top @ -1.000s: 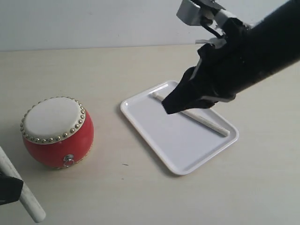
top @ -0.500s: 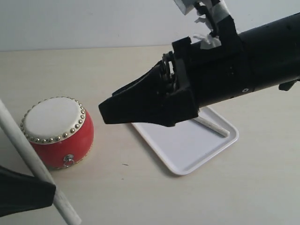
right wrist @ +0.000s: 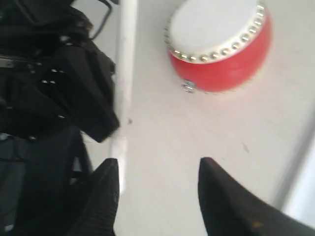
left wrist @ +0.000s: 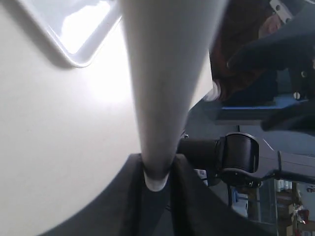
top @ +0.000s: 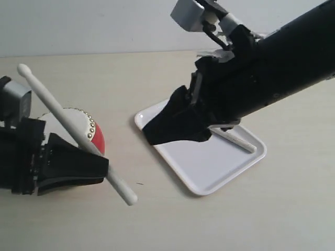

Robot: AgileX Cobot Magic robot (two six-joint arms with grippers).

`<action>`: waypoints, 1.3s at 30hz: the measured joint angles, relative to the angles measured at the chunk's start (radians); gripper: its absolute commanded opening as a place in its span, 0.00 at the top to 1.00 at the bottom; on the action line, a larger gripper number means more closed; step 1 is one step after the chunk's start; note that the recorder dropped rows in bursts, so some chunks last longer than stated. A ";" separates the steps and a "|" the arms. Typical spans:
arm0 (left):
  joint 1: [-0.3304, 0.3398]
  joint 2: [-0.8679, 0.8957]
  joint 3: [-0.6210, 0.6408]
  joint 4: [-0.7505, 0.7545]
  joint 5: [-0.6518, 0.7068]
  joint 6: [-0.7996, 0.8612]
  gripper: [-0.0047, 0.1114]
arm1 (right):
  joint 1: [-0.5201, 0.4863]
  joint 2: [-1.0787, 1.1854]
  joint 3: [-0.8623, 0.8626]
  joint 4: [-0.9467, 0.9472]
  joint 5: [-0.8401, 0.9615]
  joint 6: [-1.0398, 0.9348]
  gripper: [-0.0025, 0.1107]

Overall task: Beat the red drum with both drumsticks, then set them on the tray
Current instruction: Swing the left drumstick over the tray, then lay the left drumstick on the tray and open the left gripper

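Red drum [right wrist: 221,69]: glossy red body, matt cream skin, shiny brass-coloured metal studs; tray [top: 214,172]: smooth white plastic, glossy, with bright reflections. Drumstick [top: 63,117]: pale, smooth, satin finish, grain not discernible; table [top: 272,219]: matt, pale beige, smooth. Left gripper [left wrist: 155,169] and right gripper [right wrist: 157,169]: matt black; fingers [right wrist: 106,196] of the right one finely ribbed.

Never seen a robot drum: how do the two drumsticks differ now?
One drumstick is clamped in the left gripper, slanted; the other drumstick lies flat in the tray, ungripped. The held one shows both ends; the tray one is partly hidden behind the right arm. Both are slim and pale.
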 measured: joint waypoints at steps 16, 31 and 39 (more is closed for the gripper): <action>-0.293 0.460 -0.424 -0.202 -0.139 -0.106 0.96 | -0.085 -0.241 -0.043 -0.798 -0.006 0.708 0.62; -0.359 0.684 -0.535 -0.275 -0.221 -0.282 0.96 | -0.085 -0.275 -0.043 -0.831 -0.006 0.735 0.62; -0.371 0.718 -0.542 -0.276 -0.305 -0.333 0.96 | -0.085 -0.275 -0.043 -0.831 -0.012 0.735 0.62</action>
